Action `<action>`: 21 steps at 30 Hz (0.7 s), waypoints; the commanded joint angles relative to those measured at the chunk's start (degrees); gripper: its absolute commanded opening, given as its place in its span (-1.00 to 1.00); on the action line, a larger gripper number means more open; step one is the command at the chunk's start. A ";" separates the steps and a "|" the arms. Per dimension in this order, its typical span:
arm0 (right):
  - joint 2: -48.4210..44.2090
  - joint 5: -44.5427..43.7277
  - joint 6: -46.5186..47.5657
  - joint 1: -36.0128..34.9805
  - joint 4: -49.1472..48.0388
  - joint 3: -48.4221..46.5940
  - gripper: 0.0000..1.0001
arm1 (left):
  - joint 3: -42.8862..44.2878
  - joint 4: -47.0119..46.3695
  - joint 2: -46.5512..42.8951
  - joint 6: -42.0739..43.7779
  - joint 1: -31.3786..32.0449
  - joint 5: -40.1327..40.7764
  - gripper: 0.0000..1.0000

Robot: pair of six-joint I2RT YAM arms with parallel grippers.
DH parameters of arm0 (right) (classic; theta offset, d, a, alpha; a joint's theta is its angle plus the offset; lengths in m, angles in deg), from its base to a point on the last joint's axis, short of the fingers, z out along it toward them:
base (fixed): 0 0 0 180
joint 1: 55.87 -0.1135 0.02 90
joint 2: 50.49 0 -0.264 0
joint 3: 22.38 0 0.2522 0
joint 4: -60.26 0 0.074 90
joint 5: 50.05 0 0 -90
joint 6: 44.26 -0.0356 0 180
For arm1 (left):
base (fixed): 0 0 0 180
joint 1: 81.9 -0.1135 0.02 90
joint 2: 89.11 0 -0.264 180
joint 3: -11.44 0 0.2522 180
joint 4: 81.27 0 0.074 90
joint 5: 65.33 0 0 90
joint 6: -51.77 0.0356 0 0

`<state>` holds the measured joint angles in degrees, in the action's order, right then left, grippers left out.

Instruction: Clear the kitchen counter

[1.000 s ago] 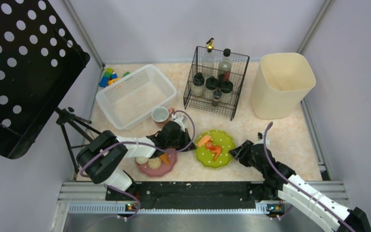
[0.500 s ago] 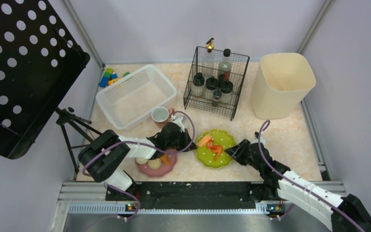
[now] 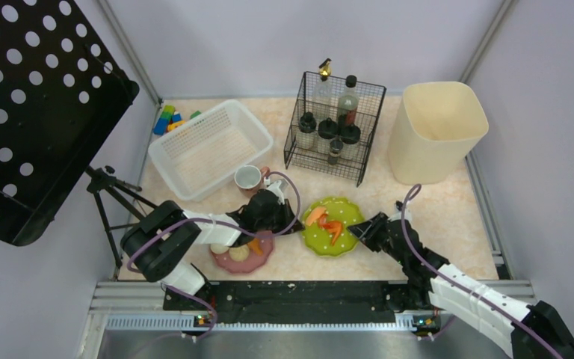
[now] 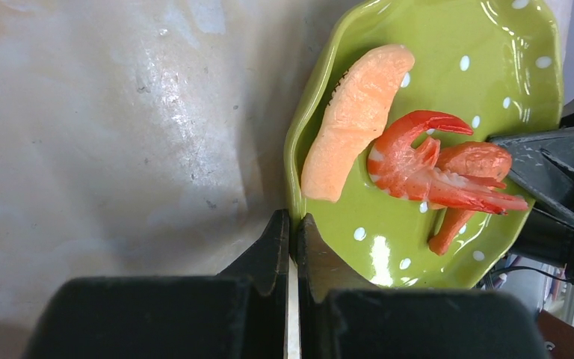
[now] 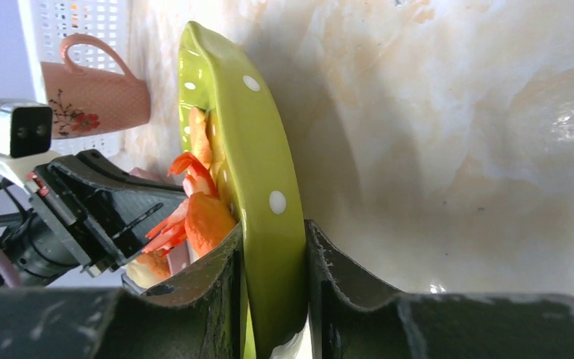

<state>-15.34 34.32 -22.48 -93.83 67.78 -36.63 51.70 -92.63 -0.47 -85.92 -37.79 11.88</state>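
Right hand [image 5: 273, 232] grips the green plate [image 3: 321, 243] by its right rim, one finger on each side. Left hand [image 4: 291, 221] is closed on the plate's left rim. Shrimp [image 4: 418, 161] and a fish slice [image 4: 351, 120] lie on the plate. The worktop [image 3: 448, 217] lies under the plate. Beyond the plate: cup [image 3: 249, 178], wire rack [image 3: 370, 134], bin [image 3: 418, 161].

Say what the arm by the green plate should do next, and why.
Probably tighten the right gripper on the rim of the green plate: its fingers straddle it, how firmly I cannot tell, and the plate lies on the kitchen counter.
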 commanded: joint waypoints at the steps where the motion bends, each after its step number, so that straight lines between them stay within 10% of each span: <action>1: -2.60 3.03 -0.70 -0.05 -4.40 1.45 -0.80 | -1.31 11.63 1.45 3.10 0.18 2.98 -1.00; 21: -0.31 5.39 -6.12 -0.01 -12.50 -2.19 -1.00 | 10.40 32.85 -12.60 8.54 0.18 7.39 -1.00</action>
<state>-15.60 40.16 -25.91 -93.89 64.66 -36.63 59.35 -66.79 -8.97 -81.43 -37.24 15.24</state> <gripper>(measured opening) 0.250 0.033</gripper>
